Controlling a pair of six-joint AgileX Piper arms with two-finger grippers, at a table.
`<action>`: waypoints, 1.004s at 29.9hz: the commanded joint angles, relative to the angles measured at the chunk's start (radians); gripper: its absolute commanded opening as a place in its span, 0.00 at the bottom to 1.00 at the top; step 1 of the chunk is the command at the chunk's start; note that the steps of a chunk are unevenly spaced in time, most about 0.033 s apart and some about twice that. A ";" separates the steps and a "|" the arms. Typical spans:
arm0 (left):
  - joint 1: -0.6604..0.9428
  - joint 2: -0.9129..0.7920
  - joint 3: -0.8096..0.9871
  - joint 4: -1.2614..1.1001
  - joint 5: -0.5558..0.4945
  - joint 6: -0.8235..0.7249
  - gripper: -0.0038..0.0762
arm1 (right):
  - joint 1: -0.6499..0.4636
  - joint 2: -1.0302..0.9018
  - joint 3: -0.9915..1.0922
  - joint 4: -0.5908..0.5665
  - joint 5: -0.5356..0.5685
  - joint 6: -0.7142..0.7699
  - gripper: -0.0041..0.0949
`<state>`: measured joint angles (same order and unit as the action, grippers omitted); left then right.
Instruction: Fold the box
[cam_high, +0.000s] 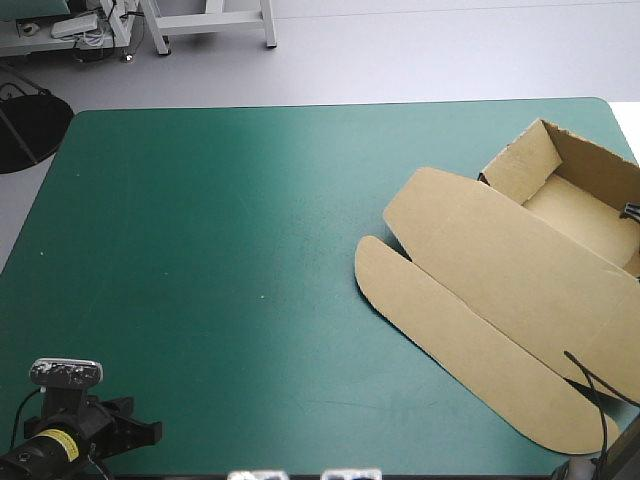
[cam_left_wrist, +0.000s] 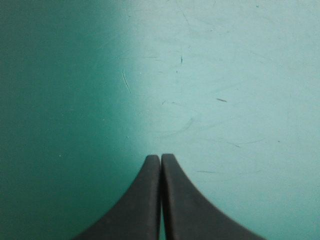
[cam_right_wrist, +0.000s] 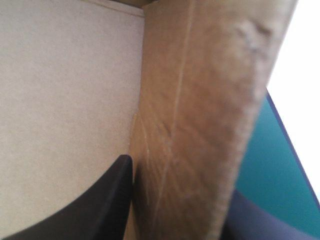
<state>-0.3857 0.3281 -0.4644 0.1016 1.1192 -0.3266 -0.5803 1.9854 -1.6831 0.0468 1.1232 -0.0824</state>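
The box (cam_high: 540, 300), a cut sheet of brown board, is judged to be light and stiff across its panels yet ready to hinge along its scored creases. Its dry matt face should not slip between fingers, though an edge could be dented or torn if pinched hard or pulled against a crease. It is best taken by the free upper edge of a raised wall or the rim of a flap, close to the crease meant to turn. Part of it is already stood up as an open tray (cam_high: 525, 165), while the lid (cam_high: 470, 240) is laid flat on the teal-green cover (cam_high: 220, 250). One raised wall (cam_right_wrist: 200, 100) is found between the fingers of the right gripper (cam_right_wrist: 180, 190). One black finger (cam_right_wrist: 100, 210) is seen inside the tray, and the other is only glimpsed as a dark shape at the wall's outer side, and the wall is not yet clamped, with the jaws still partly open. The tray floor lies beside and ahead of that gripper, and the lid stretches away from it. The left gripper (cam_left_wrist: 160, 159) is pressed together into one pointed arch with nothing in it. Only bare cover is seen under and ahead of it, and the box lies well apart from it, over by the other arm.
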 joint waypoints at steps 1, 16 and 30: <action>-0.001 0.015 -0.025 -0.001 -0.049 0.001 0.04 | -0.009 -0.054 -0.099 0.026 0.047 -0.012 0.41; -0.001 0.015 -0.025 -0.001 -0.049 0.001 0.04 | -0.009 -0.275 -0.205 0.289 0.127 -0.102 0.24; -0.001 0.015 -0.025 -0.001 -0.049 0.001 0.04 | 0.083 -0.677 0.075 0.464 0.127 -0.214 0.03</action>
<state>-0.3857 0.3281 -0.4644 0.1014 1.1192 -0.3266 -0.5480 1.4449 -1.6881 0.4729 1.2457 -0.2366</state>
